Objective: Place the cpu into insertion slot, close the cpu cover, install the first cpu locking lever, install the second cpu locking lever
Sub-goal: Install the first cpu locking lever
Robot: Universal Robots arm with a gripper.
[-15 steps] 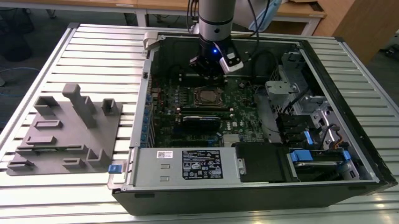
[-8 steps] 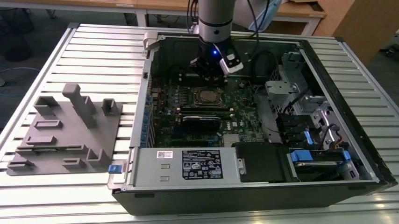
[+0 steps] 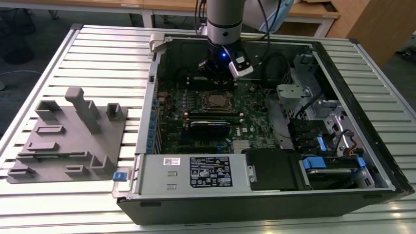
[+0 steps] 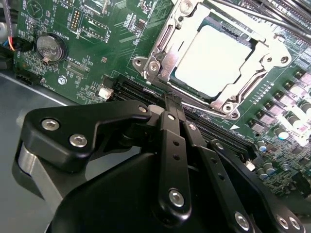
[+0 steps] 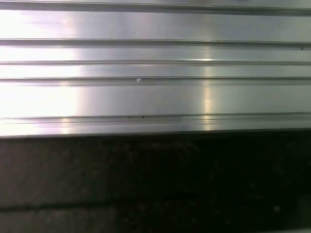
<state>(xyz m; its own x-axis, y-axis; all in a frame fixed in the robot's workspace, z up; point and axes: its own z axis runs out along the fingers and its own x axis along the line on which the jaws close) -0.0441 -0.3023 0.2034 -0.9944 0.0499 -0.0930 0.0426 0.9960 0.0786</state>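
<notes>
Your gripper [image 3: 219, 79] hangs inside the open computer case [image 3: 148, 122], in the upper centre of the exterior view. The arm comes down from the top edge of the frame. The insertion slot [image 3: 203, 101] lies on the motherboard [image 3: 256, 122] just below the gripper in that frame, close to it and a little toward the picture's middle.

In the second wrist view you see the gripper [image 4: 168, 100] with its two black fingers [image 4: 171, 145] drawn together, tips meeting. The tips sit right at the edge of the socket's metal frame. You cannot tell whether they pinch anything there or only touch it.

The cpu [image 4: 214, 60] lies seated flat in the slot, its pale grey top showing. The cpu cover [image 4: 167, 44] lies down around it, with the chip showing through the window. A coin battery [image 4: 50, 47] sits on the board well apart from the socket.

In the exterior view, the case rests on a ribbed aluminium table [image 3: 97, 48]. A grey fixture plate [image 3: 65, 141] lies beside the case, toward the exterior view's left.

The first wrist view gives you ribbed bright metal [image 5: 155, 97] above a dark band.
</notes>
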